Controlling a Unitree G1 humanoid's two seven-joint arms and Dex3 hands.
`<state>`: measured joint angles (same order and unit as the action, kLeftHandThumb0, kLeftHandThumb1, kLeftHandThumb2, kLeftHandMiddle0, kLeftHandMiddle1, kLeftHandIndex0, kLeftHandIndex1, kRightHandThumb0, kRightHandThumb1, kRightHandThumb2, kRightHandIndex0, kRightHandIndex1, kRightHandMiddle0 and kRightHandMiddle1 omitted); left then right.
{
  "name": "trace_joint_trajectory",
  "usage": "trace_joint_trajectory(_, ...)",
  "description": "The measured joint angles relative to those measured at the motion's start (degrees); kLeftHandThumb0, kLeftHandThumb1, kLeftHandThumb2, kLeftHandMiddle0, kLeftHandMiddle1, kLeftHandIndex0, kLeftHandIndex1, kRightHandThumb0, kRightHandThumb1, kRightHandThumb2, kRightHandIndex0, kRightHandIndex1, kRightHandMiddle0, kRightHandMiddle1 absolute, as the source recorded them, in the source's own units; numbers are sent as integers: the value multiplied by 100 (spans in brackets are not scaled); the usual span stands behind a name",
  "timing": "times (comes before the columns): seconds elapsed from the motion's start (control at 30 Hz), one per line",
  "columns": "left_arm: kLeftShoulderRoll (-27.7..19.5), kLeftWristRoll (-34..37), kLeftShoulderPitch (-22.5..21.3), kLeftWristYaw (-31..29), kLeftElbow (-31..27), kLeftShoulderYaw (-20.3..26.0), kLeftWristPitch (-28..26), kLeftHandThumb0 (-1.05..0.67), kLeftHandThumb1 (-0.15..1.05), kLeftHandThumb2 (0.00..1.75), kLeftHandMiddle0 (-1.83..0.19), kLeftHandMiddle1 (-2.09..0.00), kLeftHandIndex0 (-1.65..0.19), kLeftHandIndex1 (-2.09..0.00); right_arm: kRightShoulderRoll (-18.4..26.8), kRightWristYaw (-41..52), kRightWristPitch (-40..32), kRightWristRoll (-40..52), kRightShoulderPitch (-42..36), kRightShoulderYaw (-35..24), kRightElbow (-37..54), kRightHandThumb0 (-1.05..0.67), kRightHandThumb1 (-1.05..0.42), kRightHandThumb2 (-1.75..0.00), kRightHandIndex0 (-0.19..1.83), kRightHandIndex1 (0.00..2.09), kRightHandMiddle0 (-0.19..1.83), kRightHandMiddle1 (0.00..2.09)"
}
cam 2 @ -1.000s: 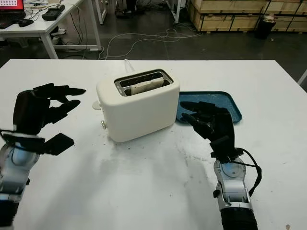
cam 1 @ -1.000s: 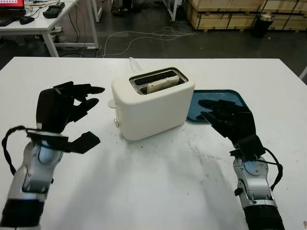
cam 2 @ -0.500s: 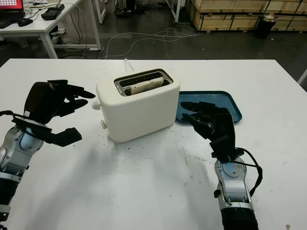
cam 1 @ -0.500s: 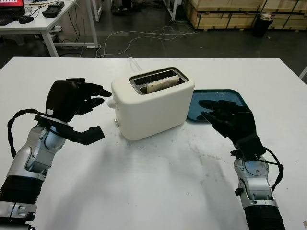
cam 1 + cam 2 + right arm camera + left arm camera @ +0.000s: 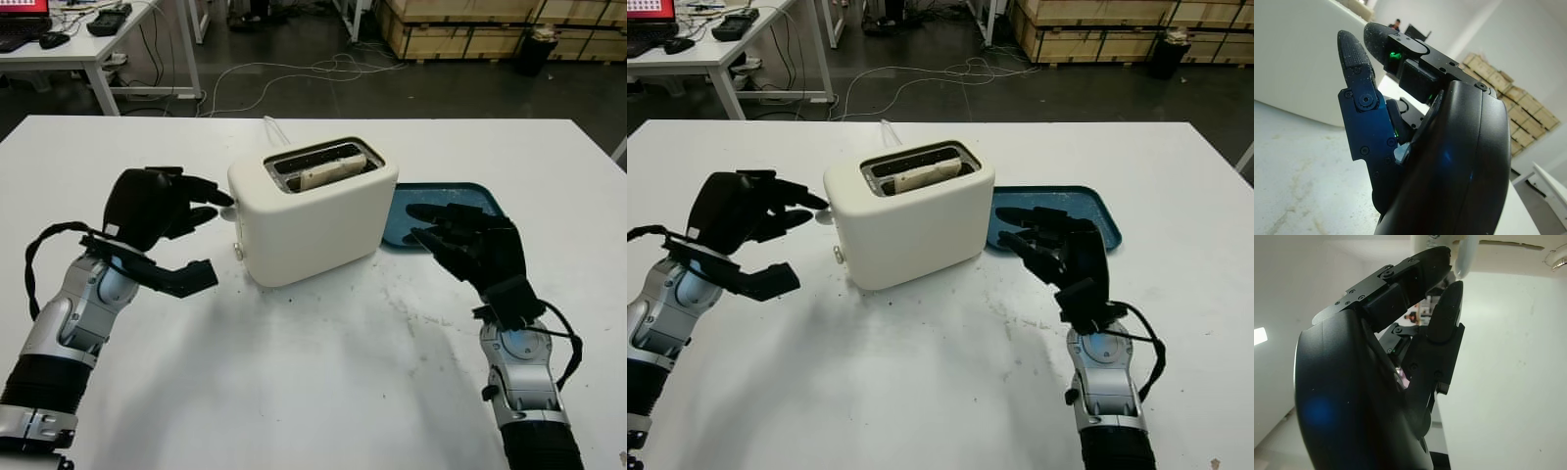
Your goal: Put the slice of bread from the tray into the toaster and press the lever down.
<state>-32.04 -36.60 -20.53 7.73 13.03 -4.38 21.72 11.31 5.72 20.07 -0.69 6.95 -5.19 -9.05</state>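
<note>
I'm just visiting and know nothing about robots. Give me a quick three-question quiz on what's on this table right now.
1. True or false: the bread slice is already in a slot of the toaster.
2. Which hand is at the lever: A) left hand, B) right hand?
3. Fill in: the right hand hovers open beside the blue ___.

Key: 1 true; 2 A; 3 tray.
</note>
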Motion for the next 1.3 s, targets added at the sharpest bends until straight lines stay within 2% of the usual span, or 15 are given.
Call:
trace_joint_trajectory(0.57, -1, -1, 0, -51, -101, -31, -68, -15, 90, 1, -77, -146, -110, -27, 0, -50, 35, -116, 0, -1, -14, -42, -84, 0, 103, 66, 116, 0)
trace_joint_trajectory(0.83, -66, -1, -9, -333, -349, -34, -269, -17, 91, 2, -76, -139, -108, -31, 0, -73, 48, -216, 0, 0, -56, -42, -85, 0, 102, 66, 115, 0)
trace_joint_trajectory(1.3, -66, -1, -46, -335, -311, -97, -271, -16, 91, 0, -78, -135, -105, -40, 0, -76, 48, -229, -1, -1, -51, -41, -85, 0, 102, 65, 115, 0)
